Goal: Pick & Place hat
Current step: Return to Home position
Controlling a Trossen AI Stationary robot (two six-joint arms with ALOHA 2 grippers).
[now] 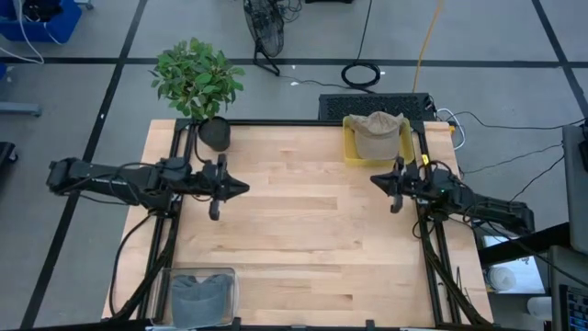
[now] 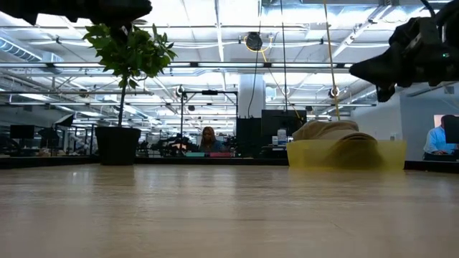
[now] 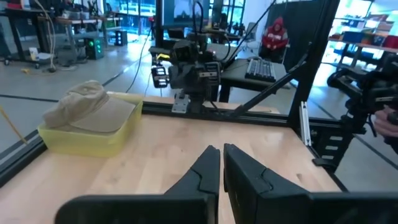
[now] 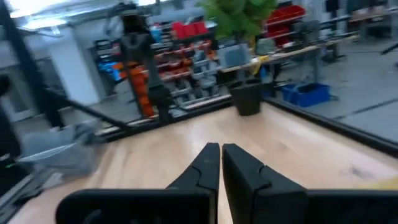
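A tan cap (image 1: 377,131) lies in a yellow tray (image 1: 350,147) at the table's far right corner; the low view shows the cap (image 2: 331,130) heaped above the tray's wall, and the left wrist view shows the cap (image 3: 87,106) too. My left gripper (image 1: 241,187) hangs shut above the table's left half, pointing right. My right gripper (image 1: 377,181) hangs shut just near of the tray, pointing left. In their own wrist views the left gripper (image 3: 221,160) and right gripper (image 4: 221,158) both show fingers closed together, holding nothing.
A potted plant (image 1: 200,85) stands at the far left corner. A clear bin with grey cloth (image 1: 200,294) sits at the near left corner. Bare wood (image 1: 303,221) spreads between the arms. People sit in the room beyond the table (image 2: 209,137).
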